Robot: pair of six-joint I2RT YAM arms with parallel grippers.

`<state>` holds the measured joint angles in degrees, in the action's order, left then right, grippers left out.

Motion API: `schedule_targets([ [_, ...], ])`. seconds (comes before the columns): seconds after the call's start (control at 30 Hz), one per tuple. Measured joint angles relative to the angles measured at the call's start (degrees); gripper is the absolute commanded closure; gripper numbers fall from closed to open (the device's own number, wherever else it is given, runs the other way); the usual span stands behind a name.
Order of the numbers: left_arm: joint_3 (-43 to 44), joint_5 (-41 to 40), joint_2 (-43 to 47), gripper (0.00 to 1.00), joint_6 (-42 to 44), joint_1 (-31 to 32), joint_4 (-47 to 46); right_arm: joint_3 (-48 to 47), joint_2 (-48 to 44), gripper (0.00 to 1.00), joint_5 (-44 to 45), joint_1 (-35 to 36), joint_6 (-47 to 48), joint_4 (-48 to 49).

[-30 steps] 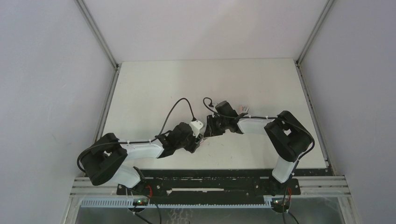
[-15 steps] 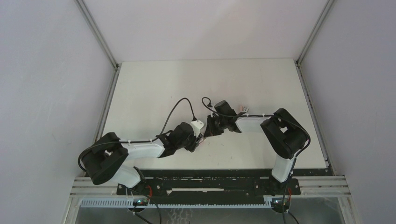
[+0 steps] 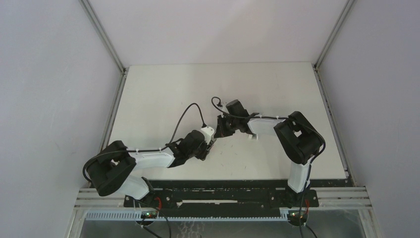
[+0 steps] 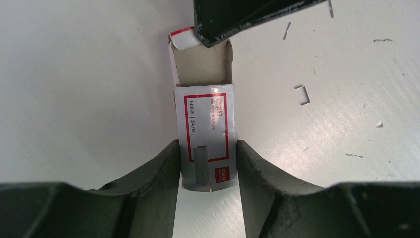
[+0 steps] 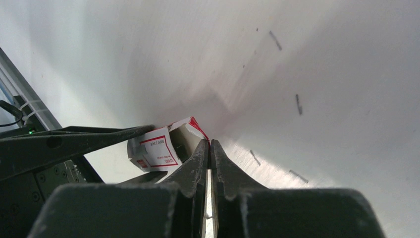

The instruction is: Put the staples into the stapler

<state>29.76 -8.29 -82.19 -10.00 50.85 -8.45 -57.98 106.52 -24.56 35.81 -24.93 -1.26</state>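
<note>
Left hand (image 4: 206, 146) is clamped on the sleeve of the staple box (image 4: 205, 111), held low at the table (image 4: 74, 79) between the arms, inner tray (image 4: 202, 64) slid partly out. Right hand (image 5: 210, 145) is clenched shut, tips at the tray's red flap (image 5: 190, 124); I can't tell if any card is pinched. I judge it light, thin, crushable card: squeeze the sleeve sides gently, pull the tray by its end.
</note>
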Motion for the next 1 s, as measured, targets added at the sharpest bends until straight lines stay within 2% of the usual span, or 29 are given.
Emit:
schedule_targets([
  [0.67,0.0,-3.45,0.66,0.53,-3.65,0.02,1.79,-3.8,1.73,1.0,2.4,-5.2,2.71,-3.1],
  [0.97,-2.29,-5.77,4.17,0.52,-7.56,0.02,3.87,-4.66,1.77,1.0,4.2,-8.92,2.73,-3.52],
  [1.0,-2.78,-6.23,4.76,0.52,-8.11,0.02,4.07,-4.94,1.84,0.94,4.37,-9.18,2.73,-3.74],
])
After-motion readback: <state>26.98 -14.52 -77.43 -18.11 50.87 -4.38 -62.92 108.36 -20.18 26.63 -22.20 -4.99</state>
